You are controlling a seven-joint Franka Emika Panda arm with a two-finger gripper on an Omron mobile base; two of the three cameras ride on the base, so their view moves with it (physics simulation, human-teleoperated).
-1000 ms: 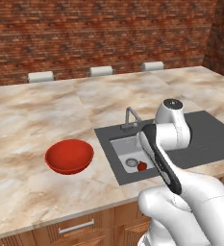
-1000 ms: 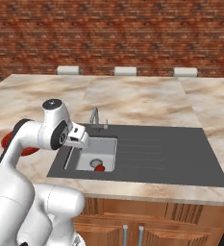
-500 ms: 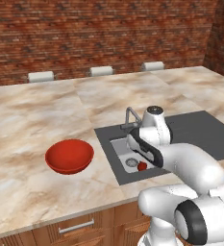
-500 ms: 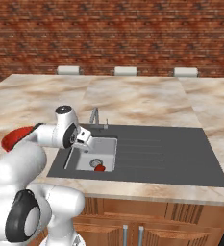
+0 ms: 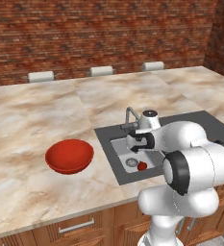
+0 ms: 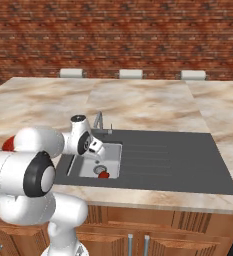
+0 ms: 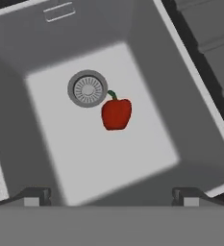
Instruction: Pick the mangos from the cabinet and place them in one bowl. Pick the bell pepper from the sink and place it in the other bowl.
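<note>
pepper (image 7: pixel 116 113) in sink (image 7: pixel 46 53), pincer (image 7: pixel 111 196) wide

We see a red bell pepper (image 7: pixel 116 114) with a green stem on the pale grey floor of the sink (image 7: pixel 147 144), beside a silvery drain (image 7: pixel 88 89). The sink's surround (image 6: pixel 178 157) is dark grey. The tabletop (image 5: pixel 46 120) is beige marble with brown veins. The other bowl (image 5: pixel 69 155) is glossy bright red. The wall (image 5: pixel 84 33) is red-brown brick. The cupboard fronts (image 6: pixel 188 235) are brown wood. Our arm (image 5: pixel 190 158) is white with dark joints.
</note>
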